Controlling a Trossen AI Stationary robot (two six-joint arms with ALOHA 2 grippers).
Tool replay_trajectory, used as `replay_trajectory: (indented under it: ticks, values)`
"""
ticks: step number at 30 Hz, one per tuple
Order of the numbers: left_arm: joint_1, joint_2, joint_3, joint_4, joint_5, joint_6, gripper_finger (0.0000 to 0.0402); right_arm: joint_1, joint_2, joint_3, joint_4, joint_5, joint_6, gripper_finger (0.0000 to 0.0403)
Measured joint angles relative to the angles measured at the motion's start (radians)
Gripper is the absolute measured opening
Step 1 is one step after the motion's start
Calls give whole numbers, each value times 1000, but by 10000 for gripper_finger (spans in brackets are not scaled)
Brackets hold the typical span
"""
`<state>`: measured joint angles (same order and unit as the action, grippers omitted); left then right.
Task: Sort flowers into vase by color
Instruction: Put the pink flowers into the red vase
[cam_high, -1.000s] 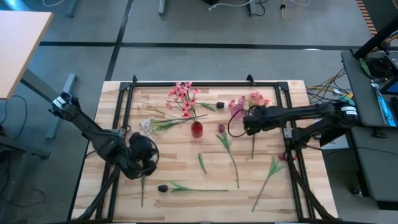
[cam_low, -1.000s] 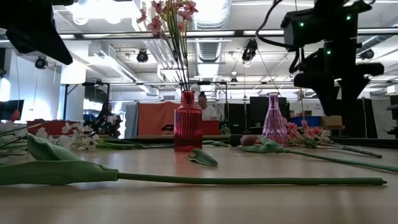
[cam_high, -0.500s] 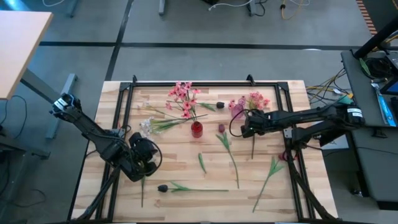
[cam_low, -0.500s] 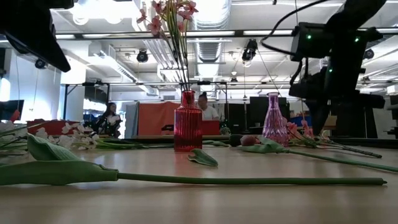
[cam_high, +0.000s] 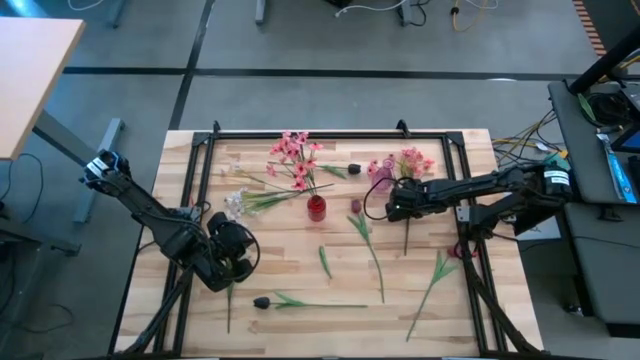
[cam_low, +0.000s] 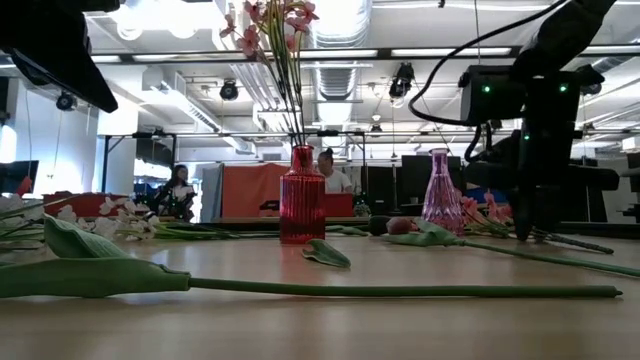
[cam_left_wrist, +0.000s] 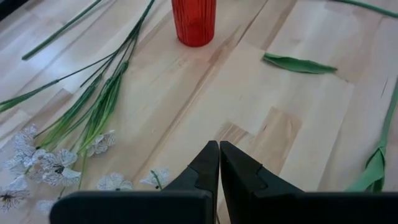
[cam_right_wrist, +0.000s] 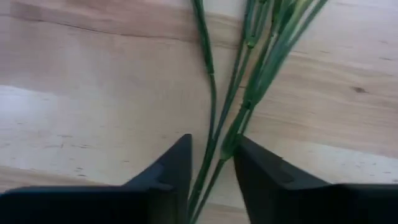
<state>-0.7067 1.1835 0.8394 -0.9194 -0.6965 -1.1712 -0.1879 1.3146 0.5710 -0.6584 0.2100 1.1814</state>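
A bunch of green stems (cam_right_wrist: 239, 99) from the pink flowers (cam_high: 410, 160) lies flat on the wooden table (cam_high: 290, 270), just beside the purple vase (cam_high: 380, 171). The right gripper (cam_right_wrist: 211, 165) is down over them, its jaws apart with the stems running between the fingers. The red vase (cam_high: 316, 208) at mid-table holds a pink spray (cam_high: 293, 158). The left gripper (cam_left_wrist: 219, 163) waits near the white blossoms (cam_left_wrist: 43, 165), jaws together.
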Motion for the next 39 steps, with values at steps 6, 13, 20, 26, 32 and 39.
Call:
replay_trajectory:
  ticks: [6, 13, 20, 26, 32, 39]
  values:
    - [0, 0, 0, 2, -1, -16, 0, 0, -58, -7, -44, -1, 1, 15]
    - [0, 0, 0, 9, -1, -20, 0, 14, -189, 43, -242, 91, 54, 13]
    - [0, 0, 0, 23, -2, -21, 0, 75, -333, 203, -406, 302, 64, 13]
    - [0, 0, 0, 33, -2, -21, 0, 170, -379, 338, -423, 491, 1, 13]
    - [0, 0, 0, 56, -29, -17, 0, 295, -356, 478, -398, 649, -93, 13]
    - [-25, -3, 0, 215, -29, 151, 0, 494, -348, 465, -37, 814, -385, 12]
